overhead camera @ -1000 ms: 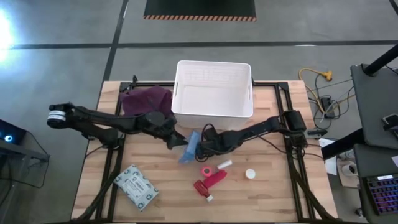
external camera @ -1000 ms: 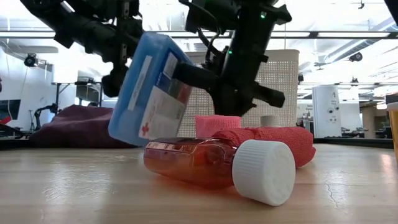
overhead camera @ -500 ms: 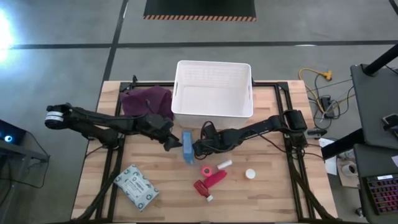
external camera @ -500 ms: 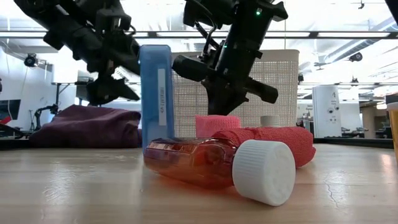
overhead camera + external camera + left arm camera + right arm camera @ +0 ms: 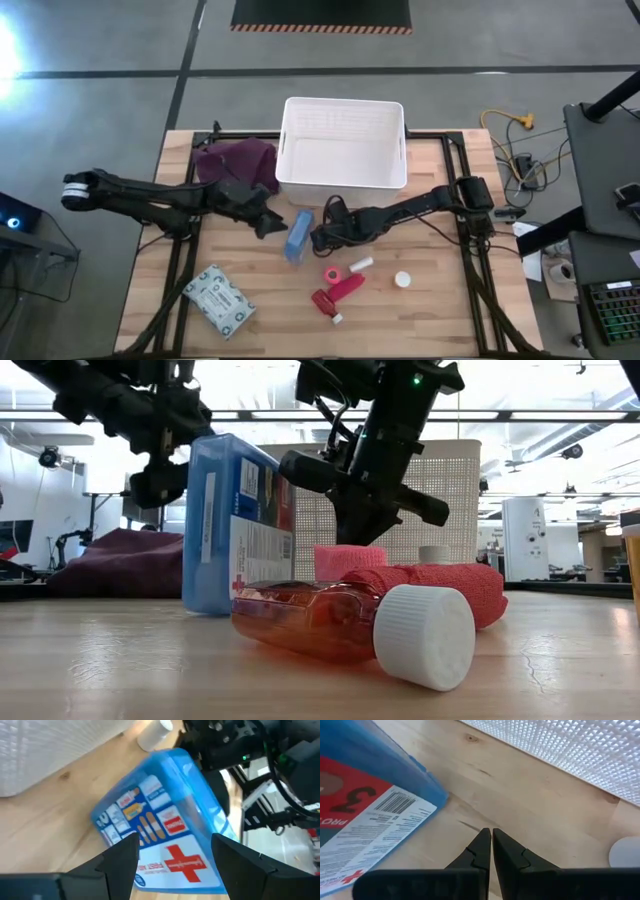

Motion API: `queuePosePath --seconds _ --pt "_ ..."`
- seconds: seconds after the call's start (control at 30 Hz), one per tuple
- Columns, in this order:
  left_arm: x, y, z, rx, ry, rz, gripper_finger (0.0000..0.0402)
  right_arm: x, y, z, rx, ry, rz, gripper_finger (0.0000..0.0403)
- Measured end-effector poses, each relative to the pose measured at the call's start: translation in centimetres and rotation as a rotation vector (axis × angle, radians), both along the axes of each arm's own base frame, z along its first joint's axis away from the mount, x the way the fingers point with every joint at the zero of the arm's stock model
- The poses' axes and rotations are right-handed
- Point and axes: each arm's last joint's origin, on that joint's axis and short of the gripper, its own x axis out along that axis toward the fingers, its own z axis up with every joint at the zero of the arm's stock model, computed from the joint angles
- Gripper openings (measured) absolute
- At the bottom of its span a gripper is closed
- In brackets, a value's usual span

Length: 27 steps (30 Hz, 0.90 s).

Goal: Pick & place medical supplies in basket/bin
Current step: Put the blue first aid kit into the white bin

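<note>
Between pincers: blue box (red cross, "3", barcode labels).

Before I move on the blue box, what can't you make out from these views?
- Box contact with the table: high view too small; in the low view the bottle hides its lower right corner.
- Bin contents: low view shows only its wall, cut by the right arm.
- Grey packet: in the high view only, print too small.
- Left pincer open and right pincer shut: neither shows touching the box.
</note>
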Motion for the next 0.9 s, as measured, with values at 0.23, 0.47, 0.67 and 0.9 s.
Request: queuePosePath --seconds 0.23,0.47,0.67,0.9 --pt "0.2 0.0 0.0 -0.033 0.003 0.016 0.0269 0.0 0.0 0.0 -0.008 0.006 0.011 0.0013" --pt "0.5 0.1 1.4 -0.025 -0.025 0.019 0.0305 0.0 0.0 -0.1 -0.009 0.012 0.010 0.0013" --pt "0.7 0.1 3.4 -0.012 0.077 0.036 0.0312 -0.1 -0.4 -0.2 0.041 0.014 -0.016 0.0013" --pt "3.7 -0.7 5.1 0.071 0.218 0.004 0.0312 -0.1 -0.8 -0.3 0.043 0.035 0.000 0.0013"
